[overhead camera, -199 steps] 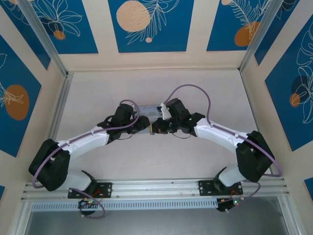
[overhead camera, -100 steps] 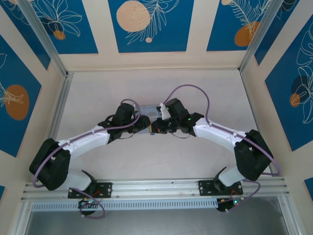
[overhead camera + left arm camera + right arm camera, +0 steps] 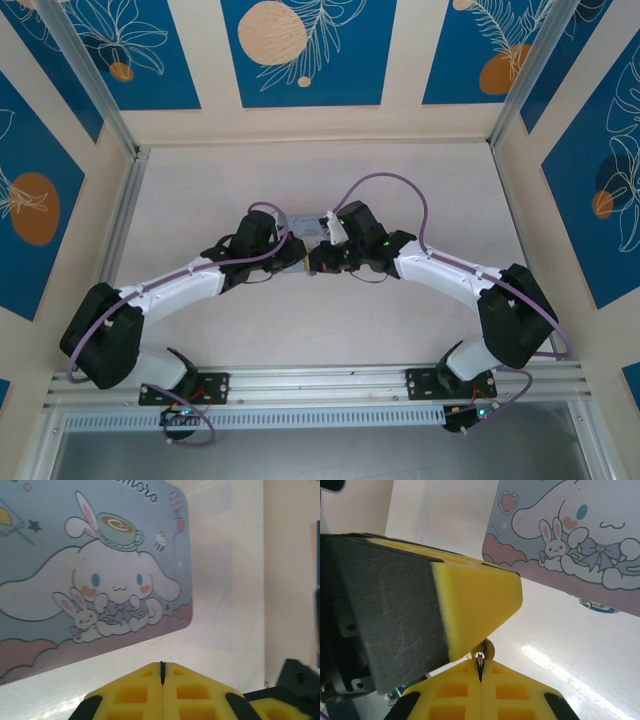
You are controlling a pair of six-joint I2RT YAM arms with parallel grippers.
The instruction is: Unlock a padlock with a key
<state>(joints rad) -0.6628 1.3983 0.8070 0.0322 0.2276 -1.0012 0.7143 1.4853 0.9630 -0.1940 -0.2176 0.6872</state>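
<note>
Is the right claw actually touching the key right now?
Touching. The right wrist view shows the key pinched in the seam between the shut right claw's yellow fingertips, its metal end poking out just above them.

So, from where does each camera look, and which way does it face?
Top external: above and behind the bases, looking down on the table; both arms show, left gripper and right gripper meeting by the cartoon tin.
Left wrist: low over the table, facing the tin's lid; its own shut yellow fingers at the bottom.
Right wrist: low, facing the tin; its fingers pinch the key, the left gripper's finger beside.
Shared: all three see the tin.
</note>
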